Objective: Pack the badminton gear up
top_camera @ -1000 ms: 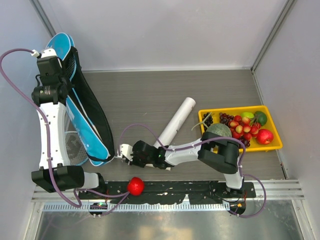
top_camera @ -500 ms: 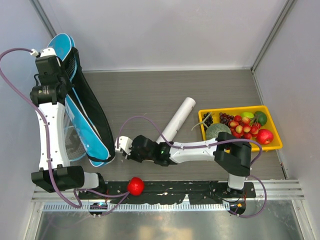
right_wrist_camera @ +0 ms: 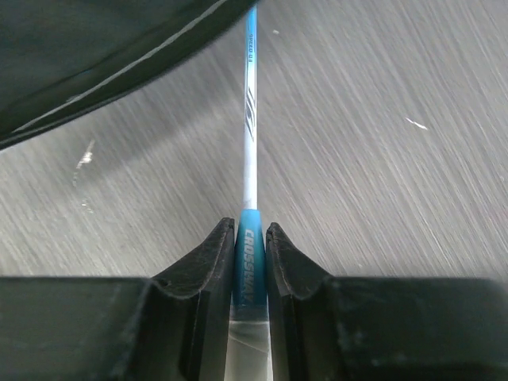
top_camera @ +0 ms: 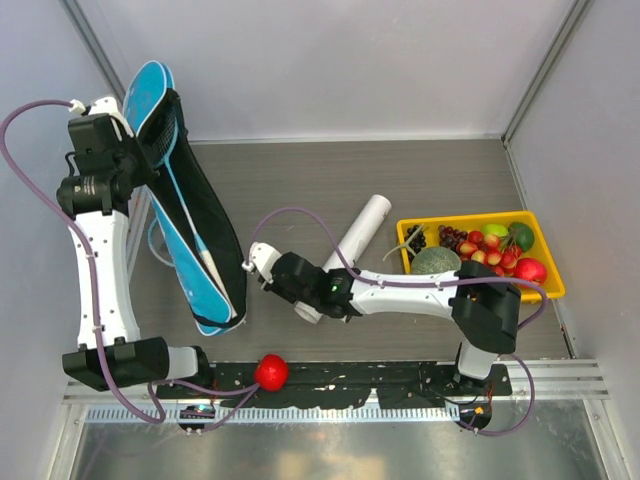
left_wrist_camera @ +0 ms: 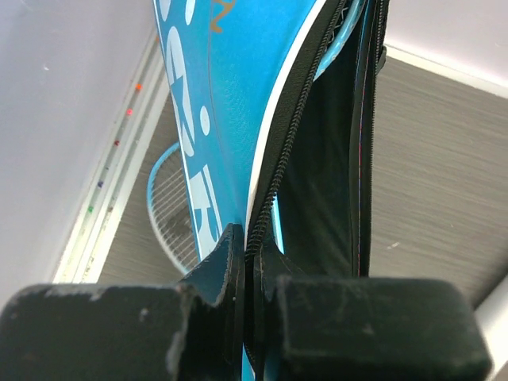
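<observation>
The blue racket bag [top_camera: 195,230] hangs tilted from the back left wall down to the table. My left gripper [top_camera: 138,155] is shut on its zipper edge [left_wrist_camera: 252,238], with the blue outside [left_wrist_camera: 226,95] to the left and the black inside [left_wrist_camera: 325,175] to the right. My right gripper [top_camera: 256,262] is shut on a racket's blue cone [right_wrist_camera: 251,266]. Its thin shaft [right_wrist_camera: 249,151] runs under the bag's dark edge [right_wrist_camera: 103,55]. A light-blue racket head [left_wrist_camera: 171,202] lies on the table beside the bag. The white tube [top_camera: 347,255] lies behind the right arm. No shuttlecocks are in view.
A yellow tray [top_camera: 546,255] of fruit stands at the right. A small red ball [top_camera: 270,372] sits on the base rail between the arms. Grey walls stand close on the left, back and right.
My left gripper has lifted and swung the bag to the right, so it stands steeper. My right gripper has moved back and right with the racket. Less of the racket head shows left of the bag.
</observation>
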Tool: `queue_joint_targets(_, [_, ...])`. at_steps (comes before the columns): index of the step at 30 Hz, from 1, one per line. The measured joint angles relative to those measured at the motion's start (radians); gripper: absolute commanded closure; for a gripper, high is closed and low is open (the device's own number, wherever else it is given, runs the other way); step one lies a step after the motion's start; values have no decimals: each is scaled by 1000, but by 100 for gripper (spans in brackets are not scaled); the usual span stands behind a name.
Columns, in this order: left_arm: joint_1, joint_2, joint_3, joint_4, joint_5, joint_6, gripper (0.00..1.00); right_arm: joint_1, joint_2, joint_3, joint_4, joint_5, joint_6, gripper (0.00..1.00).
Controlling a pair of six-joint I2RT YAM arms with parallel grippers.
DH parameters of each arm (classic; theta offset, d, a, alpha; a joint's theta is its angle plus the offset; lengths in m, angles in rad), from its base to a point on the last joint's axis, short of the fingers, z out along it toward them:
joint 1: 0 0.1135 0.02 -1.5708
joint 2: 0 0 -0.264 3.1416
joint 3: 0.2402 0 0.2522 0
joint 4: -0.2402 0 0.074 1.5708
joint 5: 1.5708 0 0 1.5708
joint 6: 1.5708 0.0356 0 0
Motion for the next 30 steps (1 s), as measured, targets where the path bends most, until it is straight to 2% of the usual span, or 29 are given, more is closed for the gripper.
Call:
queue_joint_targets(13, [0, -126, -318, 77, 226, -43, 100, -68, -158, -19, -148, 154, 138, 95])
queue_joint_targets(22, [0, -88, -368, 98, 226, -49, 100, -77, -177, -3, -256, 257, 174, 95])
queue_joint_targets(30, [0, 16, -367, 98, 141, -31, 100, -85, -181, 50, -324, 246, 213, 95])
